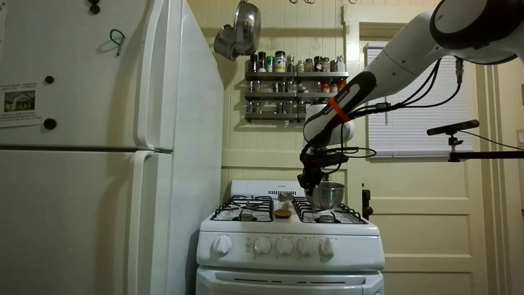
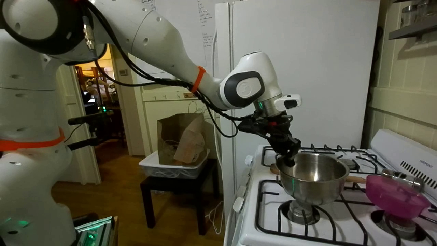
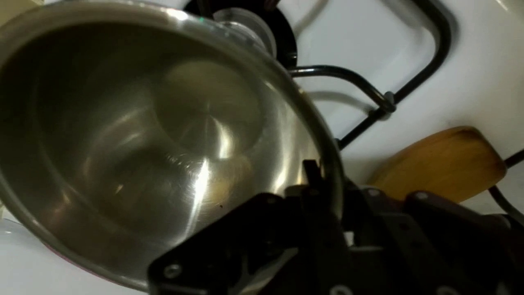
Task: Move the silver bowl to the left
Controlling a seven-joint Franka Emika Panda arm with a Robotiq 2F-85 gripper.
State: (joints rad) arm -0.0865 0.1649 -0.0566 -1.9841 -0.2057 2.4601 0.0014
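The silver bowl [image 1: 329, 197] is at the right-hand grate of the white stove in an exterior view. It also shows in an exterior view [image 2: 312, 189], where its base looks slightly above the burner. In the wrist view the bowl's inside [image 3: 123, 123] fills the left part and is empty. My gripper [image 3: 332, 180] is shut on the bowl's rim, one finger inside the wall and one outside. The gripper also shows at the rim in both exterior views [image 1: 311, 189] [image 2: 290, 161]. The outer finger is mostly hidden by the rim and dark.
A wooden spoon [image 1: 282, 213] lies between the two grates, close beside the gripper in the wrist view [image 3: 442, 164]. A pink bowl [image 2: 396, 198] and a shiny jar [image 2: 404, 178] are at the back of the stove. The fridge [image 1: 200, 123] stands beside the stove.
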